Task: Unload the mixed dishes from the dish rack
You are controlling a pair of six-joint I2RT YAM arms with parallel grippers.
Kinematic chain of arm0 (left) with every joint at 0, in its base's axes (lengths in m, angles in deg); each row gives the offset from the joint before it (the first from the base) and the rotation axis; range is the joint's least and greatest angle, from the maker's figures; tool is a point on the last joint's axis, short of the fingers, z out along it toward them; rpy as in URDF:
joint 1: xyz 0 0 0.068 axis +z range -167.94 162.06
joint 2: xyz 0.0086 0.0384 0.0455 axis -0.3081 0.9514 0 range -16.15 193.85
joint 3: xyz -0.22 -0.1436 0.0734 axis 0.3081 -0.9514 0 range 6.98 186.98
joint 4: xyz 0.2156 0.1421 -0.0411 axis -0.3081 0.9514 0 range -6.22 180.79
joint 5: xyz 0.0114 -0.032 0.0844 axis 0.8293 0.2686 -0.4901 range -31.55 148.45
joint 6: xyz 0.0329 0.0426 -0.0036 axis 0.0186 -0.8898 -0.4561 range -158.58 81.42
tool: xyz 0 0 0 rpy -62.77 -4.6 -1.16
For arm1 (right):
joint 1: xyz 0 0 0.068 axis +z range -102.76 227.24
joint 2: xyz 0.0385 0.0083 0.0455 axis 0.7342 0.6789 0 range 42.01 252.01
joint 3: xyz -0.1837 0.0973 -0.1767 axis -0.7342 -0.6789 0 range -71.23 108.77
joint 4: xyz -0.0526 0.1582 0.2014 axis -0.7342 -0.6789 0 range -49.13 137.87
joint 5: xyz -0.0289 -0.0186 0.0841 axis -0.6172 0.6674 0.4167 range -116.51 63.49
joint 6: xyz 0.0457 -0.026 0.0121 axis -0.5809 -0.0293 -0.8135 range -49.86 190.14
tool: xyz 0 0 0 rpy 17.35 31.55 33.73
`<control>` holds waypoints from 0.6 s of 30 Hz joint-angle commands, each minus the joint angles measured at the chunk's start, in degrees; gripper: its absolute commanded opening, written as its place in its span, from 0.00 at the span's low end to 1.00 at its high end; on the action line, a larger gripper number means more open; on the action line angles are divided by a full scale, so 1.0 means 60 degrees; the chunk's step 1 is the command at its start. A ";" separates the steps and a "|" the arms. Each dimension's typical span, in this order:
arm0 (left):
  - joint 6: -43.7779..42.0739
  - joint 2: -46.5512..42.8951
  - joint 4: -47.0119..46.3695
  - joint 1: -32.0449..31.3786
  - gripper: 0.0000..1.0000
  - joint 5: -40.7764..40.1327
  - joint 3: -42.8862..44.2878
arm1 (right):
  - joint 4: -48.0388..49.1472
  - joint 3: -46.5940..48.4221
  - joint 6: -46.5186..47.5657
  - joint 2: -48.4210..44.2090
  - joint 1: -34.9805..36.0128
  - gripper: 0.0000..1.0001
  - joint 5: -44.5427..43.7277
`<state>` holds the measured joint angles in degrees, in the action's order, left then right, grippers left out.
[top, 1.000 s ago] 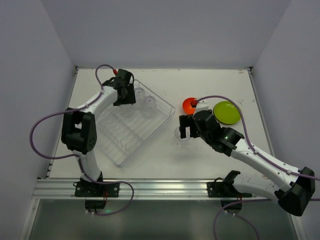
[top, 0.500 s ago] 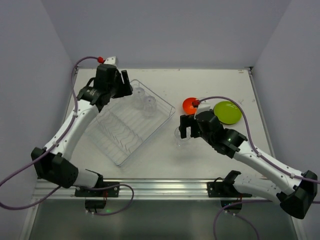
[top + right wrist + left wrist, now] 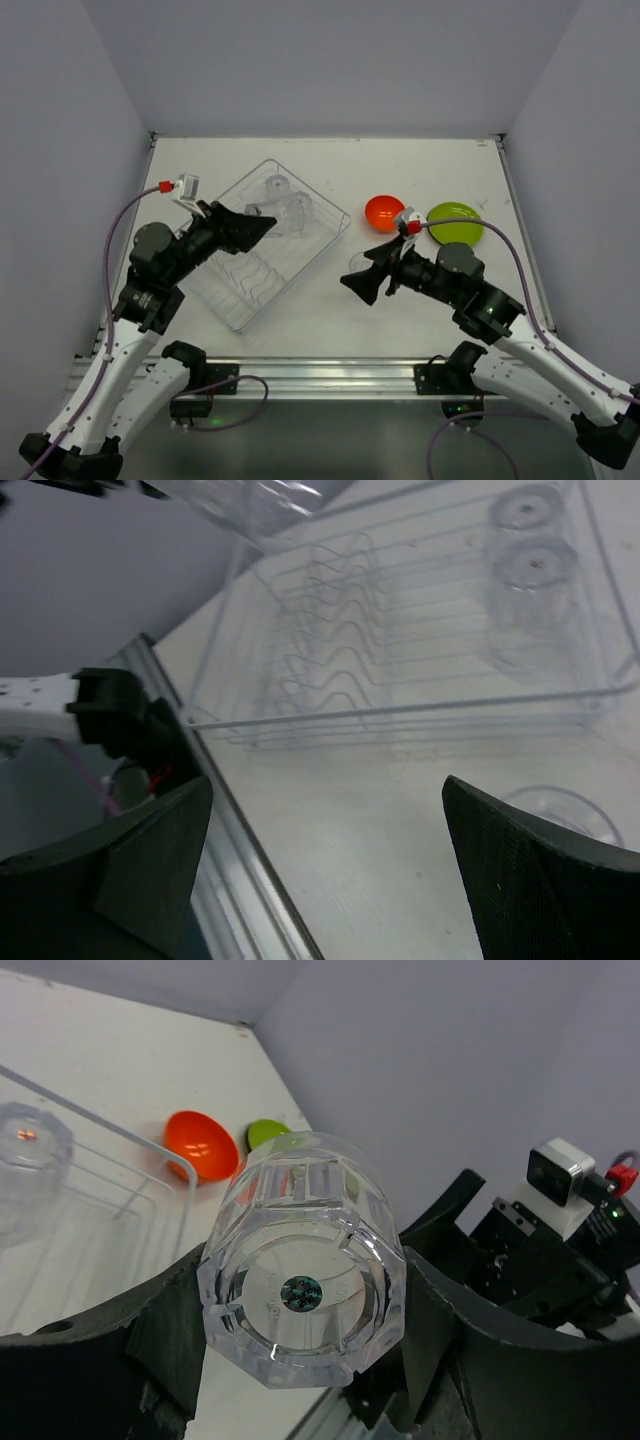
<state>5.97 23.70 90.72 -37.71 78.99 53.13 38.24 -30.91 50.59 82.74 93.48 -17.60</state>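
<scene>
**Left arm lifts one tumbler off the rack**

The clear tumbler (image 3: 300,1280) is clamped on its side in the left gripper (image 3: 250,226), base toward the wrist camera, in the air over the dish rack (image 3: 232,300). A second ago that gripper was low at the rack's far corner. Since then the left arm has swung back toward the table's near-left corner, forearm slanting up.

The right gripper (image 3: 369,268), earlier pointing down, now tilts toward the rack with its jaws spread wide and empty. A second tumbler (image 3: 560,815) stands on the table (image 3: 420,170) just below it.

Two tumblers (image 3: 538,565) remain upside down at the rack's far end. The orange-red bowl (image 3: 384,211) and lime-green plate (image 3: 455,222) sit unmoved to the right of the rack.
</scene>
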 commanded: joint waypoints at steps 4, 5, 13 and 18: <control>0.3134 -0.0738 -0.4670 -0.0264 0.00 0.2875 -0.1861 | 0.3082 0.0063 -0.0944 -0.0343 0.0043 0.97 0.3891; 0.3324 -0.0913 -0.5078 -0.0308 0.00 0.2905 -0.1992 | 0.3490 0.0092 -0.1149 -0.0300 0.0043 0.97 0.4080; 0.4746 -0.1471 -0.7129 -0.0864 0.00 0.2555 -0.3733 | 0.5032 0.0209 -0.1810 0.0432 0.0028 0.93 0.4770; 0.4718 -0.1442 -0.7148 -0.1479 0.00 0.1969 -0.4059 | 0.6305 0.0517 -0.2278 0.1237 0.0043 0.87 0.5648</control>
<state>31.44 15.16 54.55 -44.77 92.56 29.57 67.47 -30.78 39.84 87.84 93.65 11.44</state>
